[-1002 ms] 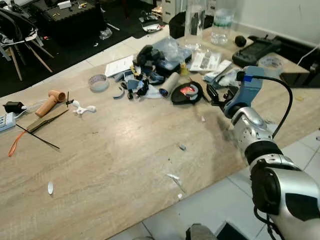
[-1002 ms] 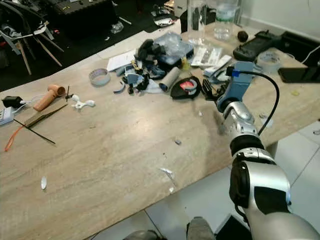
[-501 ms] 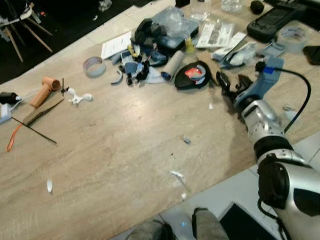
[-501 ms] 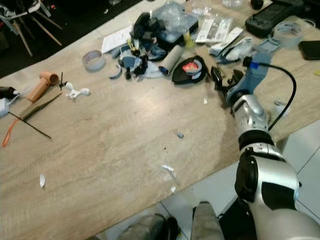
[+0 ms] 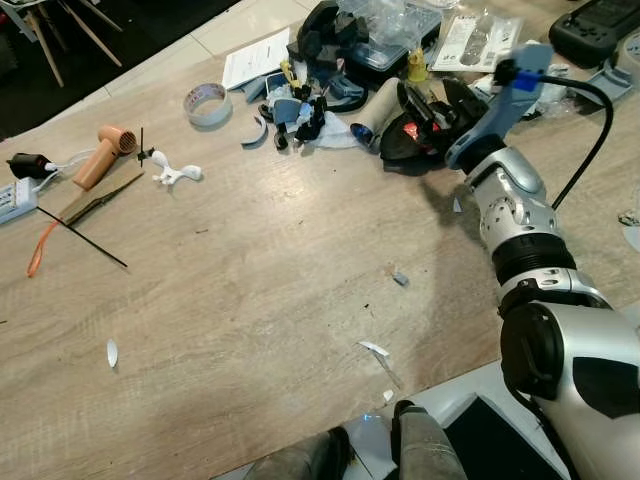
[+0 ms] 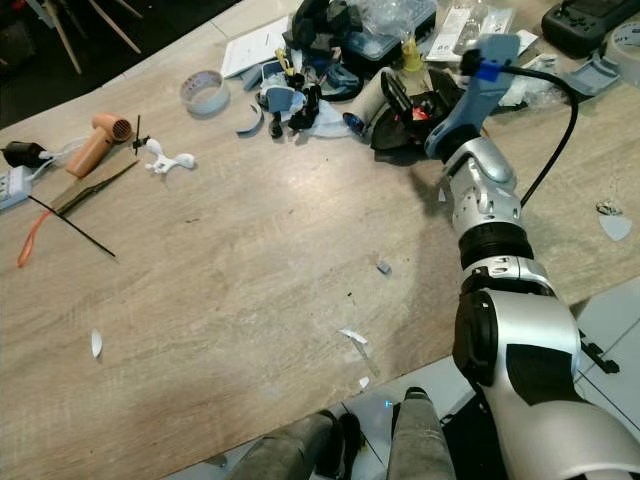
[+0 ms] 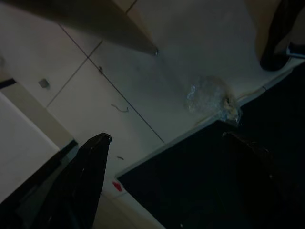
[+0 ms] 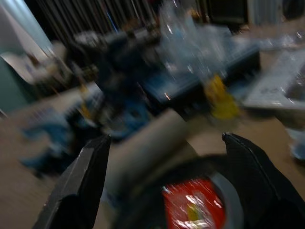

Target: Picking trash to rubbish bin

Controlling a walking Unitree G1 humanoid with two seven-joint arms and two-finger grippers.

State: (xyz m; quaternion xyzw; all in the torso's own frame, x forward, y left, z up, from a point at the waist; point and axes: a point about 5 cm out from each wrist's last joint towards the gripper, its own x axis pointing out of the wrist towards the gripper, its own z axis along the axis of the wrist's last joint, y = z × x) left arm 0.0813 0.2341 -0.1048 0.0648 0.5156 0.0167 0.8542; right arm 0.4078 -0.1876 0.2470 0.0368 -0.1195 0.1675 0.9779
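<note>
My right gripper (image 5: 432,108) is open and hovers just over a black round dish (image 5: 405,148) that holds a red wrapper (image 8: 193,207). In the right wrist view the two fingers (image 8: 86,181) stand wide apart with the wrapper between and below them. A cardboard tube (image 5: 380,100) lies against the dish on its far side. Small scraps lie on the wooden table (image 5: 250,280): a grey bit (image 5: 400,279), a white sliver (image 5: 375,349) and a white flake (image 5: 112,352). My left gripper (image 7: 167,157) hangs open over the tiled floor, above a crumpled piece of clear plastic (image 7: 209,98).
A heap of blue and black clutter (image 5: 305,100) lies behind the dish, with a clear box (image 5: 395,25) and a yellow bottle cap (image 8: 221,100). A tape roll (image 5: 206,103), an orange tool (image 5: 105,155), and a black stick (image 5: 85,245) sit at the left.
The camera has tilted down and shifted. My right gripper has reached forward and left, from beside the black dish to over it.
</note>
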